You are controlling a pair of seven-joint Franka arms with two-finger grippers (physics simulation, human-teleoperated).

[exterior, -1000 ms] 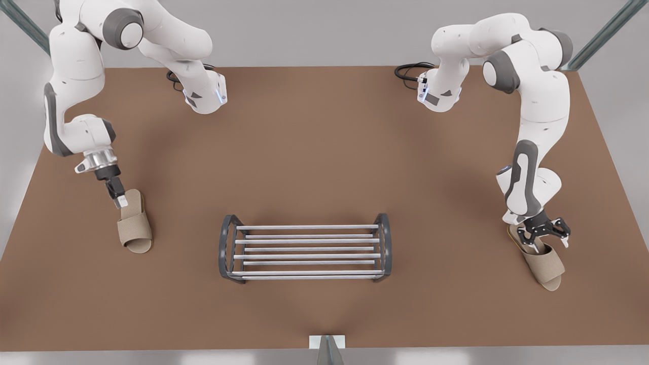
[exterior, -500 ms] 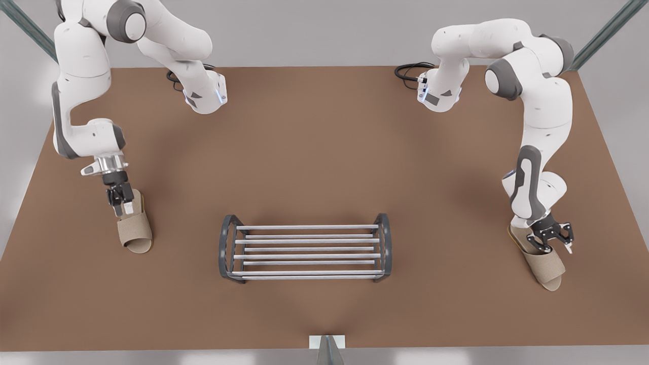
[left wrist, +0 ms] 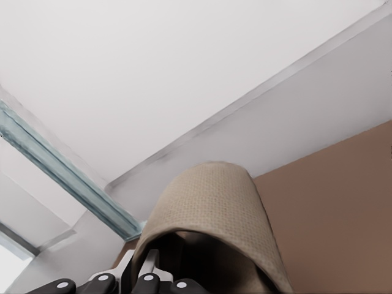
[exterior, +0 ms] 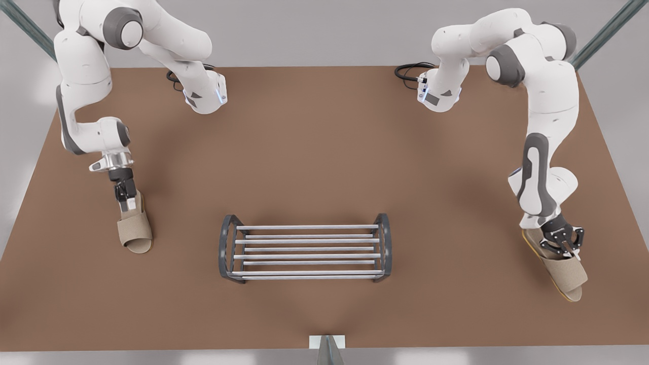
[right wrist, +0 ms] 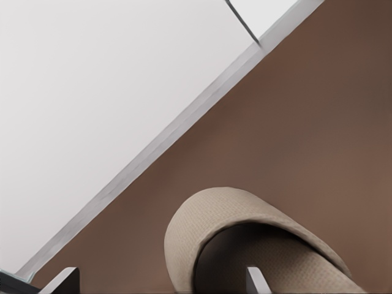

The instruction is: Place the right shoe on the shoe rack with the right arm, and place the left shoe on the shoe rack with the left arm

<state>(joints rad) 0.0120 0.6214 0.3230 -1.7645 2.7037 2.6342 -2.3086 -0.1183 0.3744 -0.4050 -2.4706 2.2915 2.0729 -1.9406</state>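
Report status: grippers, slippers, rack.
Left gripper clamped on left slipper, which is tilted. Right gripper open at right slipper. No slipper on shoe rack yet; nothing in the way.

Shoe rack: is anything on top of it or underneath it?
Nothing lies on the shoe rack; brown table shows between its bars, hidden only right under them. One slipper sits by the left gripper, the other slipper by the right gripper, both off the rack.
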